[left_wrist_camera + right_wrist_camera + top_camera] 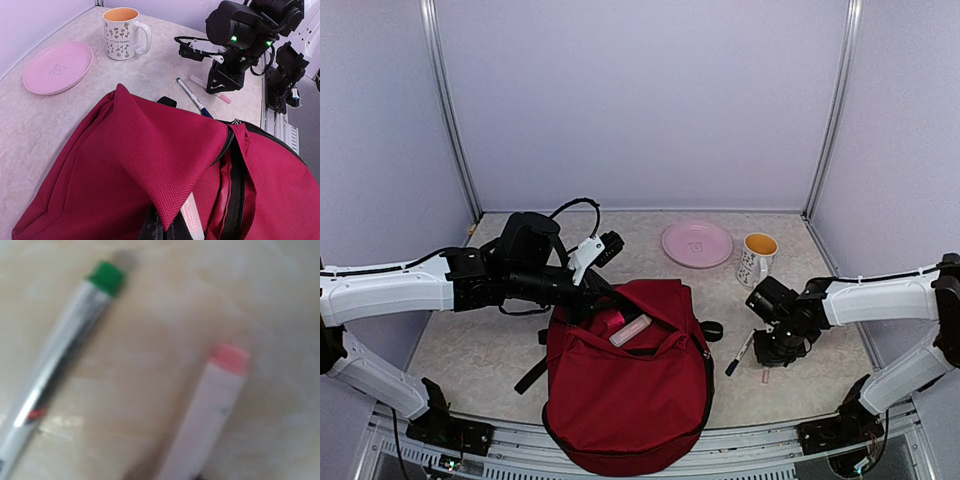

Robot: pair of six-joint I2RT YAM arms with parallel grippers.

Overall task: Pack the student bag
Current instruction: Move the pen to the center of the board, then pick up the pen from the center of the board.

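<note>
Near side first: the left gripper [160, 227] is pinching the student bag [625, 400] by a fold of red fabric at its mouth, jaws closed right down on the cloth. In the left wrist view the fabric is standing up in a peak and draping over the fingers, so only dark stubs are showing at the bottom edge.

The right gripper [219, 86] is hanging nose-down over the table [470, 340] to the right of the bag, just above a pink-capped tube [210, 410]. A pen [60, 350] with a green end is lying just beside the tube. How wide these jaws are standing I cannot tell. The right wrist view is blurred and showing almost nothing of its own fingers, and from the other views the tips are reading as one dark block. Whether they are touching the tube is unclear.

The bag is lying between the two arms at the near middle of the table, zip open, its lower end reaching past the near edge. Inside the mouth a pale tube [630, 330] is resting on the lining, and something pink beside it is too small to name.

Further back, not far from the bag, a pink plate [697, 243] and a flower-printed mug [758, 257] are sitting side by side. The mug is standing upright, its inside orange.
</note>
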